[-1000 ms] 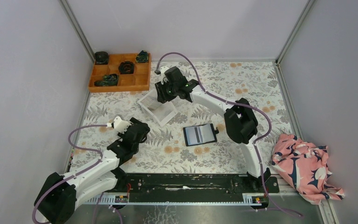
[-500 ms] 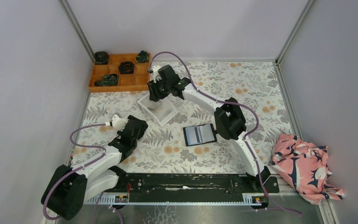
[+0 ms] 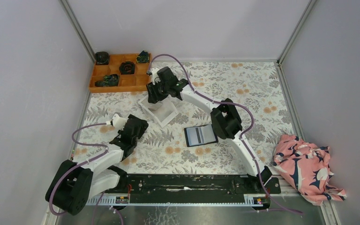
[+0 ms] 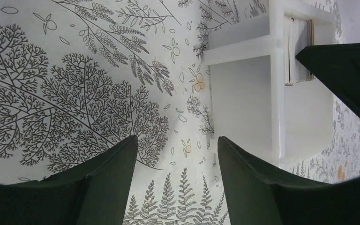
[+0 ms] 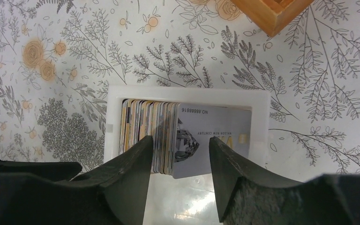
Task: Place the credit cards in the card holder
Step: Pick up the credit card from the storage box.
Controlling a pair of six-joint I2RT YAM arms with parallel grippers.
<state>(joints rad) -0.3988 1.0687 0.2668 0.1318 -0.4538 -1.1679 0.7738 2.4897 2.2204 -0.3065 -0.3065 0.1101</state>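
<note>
The right pincer (image 5: pixel 179 178) hung open above the credit cards (image 5: pixel 145 131) stacked in a white tray (image 5: pixel 187 91); the left pincer (image 4: pixel 177 183) stood open over the floral bench (image 4: pixel 51 93).

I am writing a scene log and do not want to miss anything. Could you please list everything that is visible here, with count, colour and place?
table cover: one, white with grey leaves and orange flowers, over the whole table
orange box: one, orange, compartmented, far left corner
dark small parts: four, black-green, in or at the orange box
white tray: one, white, just in front of the orange box
credit cards: a stack too dense to count, whitish-grey and orange-yellow, on edge in the white tray
card holder: one, black with pale inside, open, mid-table
cloth: one, pink, navy and white, near right edge
left gripper: open, empty, left of the tray
right gripper: open, over the cards
</note>
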